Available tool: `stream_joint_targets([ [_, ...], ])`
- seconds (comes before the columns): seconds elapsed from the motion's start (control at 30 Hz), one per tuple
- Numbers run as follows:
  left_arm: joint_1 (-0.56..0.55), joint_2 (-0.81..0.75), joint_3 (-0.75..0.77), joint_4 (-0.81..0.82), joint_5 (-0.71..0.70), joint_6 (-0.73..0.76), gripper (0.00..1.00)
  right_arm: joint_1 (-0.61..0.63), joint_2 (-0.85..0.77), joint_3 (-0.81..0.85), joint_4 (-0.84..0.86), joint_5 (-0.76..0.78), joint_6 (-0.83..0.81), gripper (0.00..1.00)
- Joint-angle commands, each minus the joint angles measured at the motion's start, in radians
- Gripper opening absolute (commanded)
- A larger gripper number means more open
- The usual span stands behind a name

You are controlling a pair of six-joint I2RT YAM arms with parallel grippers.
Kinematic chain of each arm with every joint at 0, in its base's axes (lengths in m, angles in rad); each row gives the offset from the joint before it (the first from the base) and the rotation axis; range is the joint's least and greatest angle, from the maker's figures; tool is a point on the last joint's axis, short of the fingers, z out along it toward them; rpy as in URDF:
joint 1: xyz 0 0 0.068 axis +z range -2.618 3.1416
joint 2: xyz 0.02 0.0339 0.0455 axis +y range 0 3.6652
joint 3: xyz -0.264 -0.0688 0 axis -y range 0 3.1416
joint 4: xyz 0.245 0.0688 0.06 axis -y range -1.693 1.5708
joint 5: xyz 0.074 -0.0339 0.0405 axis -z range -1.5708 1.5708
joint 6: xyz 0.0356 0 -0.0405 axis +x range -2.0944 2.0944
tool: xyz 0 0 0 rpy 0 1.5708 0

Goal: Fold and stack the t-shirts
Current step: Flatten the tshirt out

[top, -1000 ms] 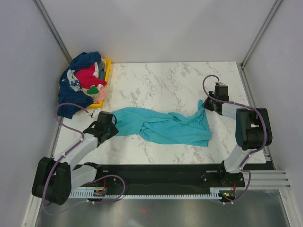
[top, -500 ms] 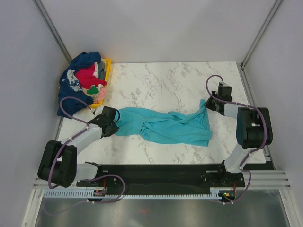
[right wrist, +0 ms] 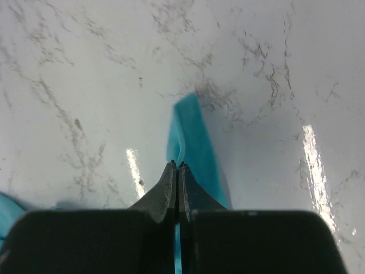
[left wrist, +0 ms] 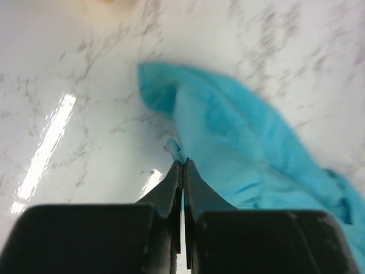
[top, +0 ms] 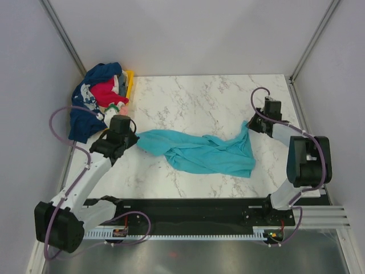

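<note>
Lying bunched across the middle of the table [top: 188, 97], the teal t-shirt [top: 199, 153] spans my two arms: left gripper [left wrist: 182, 166] and right gripper [right wrist: 177, 168] each pinch only a thin edge, so I judge a hard pull could slip either sliver free

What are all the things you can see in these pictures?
teal shirt: one, turquoise, rumpled across the middle of the table
navy shirt: one, dark blue with white print, in the pile at the far left
red shirt: one, red, on top of that pile
other clothes: count unclear, pinkish and grey bits, same pile
tray: one, yellow, under the pile
table: one, white marble
left gripper: black, pinching the teal shirt's left end
right gripper: black, pinching its right end
</note>
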Motion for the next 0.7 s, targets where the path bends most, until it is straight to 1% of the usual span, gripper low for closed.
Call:
stream_joint_targets([
  [0.0,-0.003,-0.094,0.151,-0.084,-0.045,0.085,0.02,-0.002,-0.154,0.117,-0.142,0.014,-0.010,0.00],
  [0.17,-0.002,-0.157,0.307,-0.167,-0.039,0.111,0.02,-0.002,-0.295,0.214,-0.267,0.045,-0.036,0.00],
  [0.33,-0.002,-0.221,0.447,-0.213,-0.025,0.146,0.02,-0.002,-0.422,0.289,-0.397,0.058,-0.052,0.00],
  [0.43,-0.002,-0.260,0.505,-0.239,-0.019,0.178,0.02,-0.002,-0.494,0.323,-0.453,0.089,-0.061,0.04],
  [0.47,-0.002,-0.270,0.527,-0.239,-0.014,0.185,0.02,-0.002,-0.508,0.323,-0.453,0.100,-0.060,0.07],
  [0.53,-0.003,-0.290,0.527,-0.242,-0.010,0.191,0.02,-0.002,-0.510,0.327,-0.451,0.114,-0.052,0.08],
  [0.6,-0.002,-0.313,0.490,-0.242,0.007,0.192,0.02,-0.003,-0.475,0.337,-0.436,0.106,-0.043,0.07],
  [0.67,-0.002,-0.317,0.427,-0.241,0.035,0.189,0.02,-0.002,-0.367,0.369,-0.421,0.059,-0.030,0.07],
])
